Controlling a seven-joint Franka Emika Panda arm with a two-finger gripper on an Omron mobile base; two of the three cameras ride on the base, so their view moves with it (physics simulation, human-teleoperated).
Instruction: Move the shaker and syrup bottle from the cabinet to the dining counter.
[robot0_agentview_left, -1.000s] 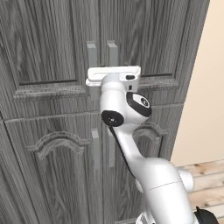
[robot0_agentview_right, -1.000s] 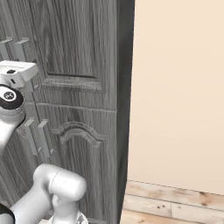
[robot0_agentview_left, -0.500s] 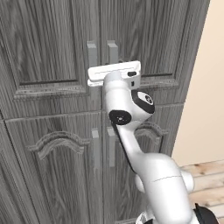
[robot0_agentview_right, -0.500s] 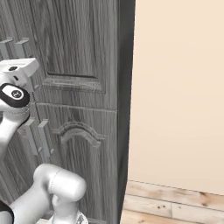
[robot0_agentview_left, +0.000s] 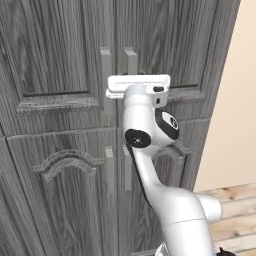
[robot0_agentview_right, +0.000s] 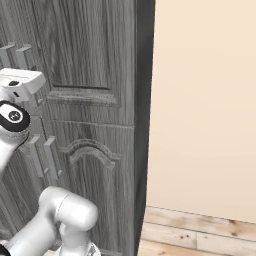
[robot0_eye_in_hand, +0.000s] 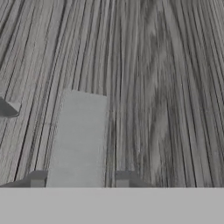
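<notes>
The cabinet (robot0_agentview_left: 60, 60) fills the view, tall, grey and wood-grained, with all its raised-panel doors closed but the upper right one, which is just barely open. The shaker and the syrup bottle are hidden, and the dining counter is out of view. My gripper (robot0_agentview_left: 136, 81) is pressed up to the upper pair of pale bar handles, at the right-hand handle (robot0_agentview_left: 131, 57). In the hand view that handle (robot0_eye_in_hand: 78, 135) runs down between my two fingertips (robot0_eye_in_hand: 37, 179). The gripper (robot0_eye_in_hand: 79, 179) is open, one tip on each side of the bar with a small gap. From the right base view the hand (robot0_agentview_right: 20, 82) sits against the door front.
A second pair of bar handles (robot0_agentview_left: 109, 172) is on the lower doors, behind my forearm. A beige wall (robot0_agentview_right: 205, 100) stands right of the cabinet's side. Pale wood floor (robot0_agentview_right: 200, 235) shows at the lower right.
The hand has edged slightly right and back from the cabinet, along with the upper right handle. My elbow and wrist joints have dropped and turned. The upper right door has just begun to swing out.
</notes>
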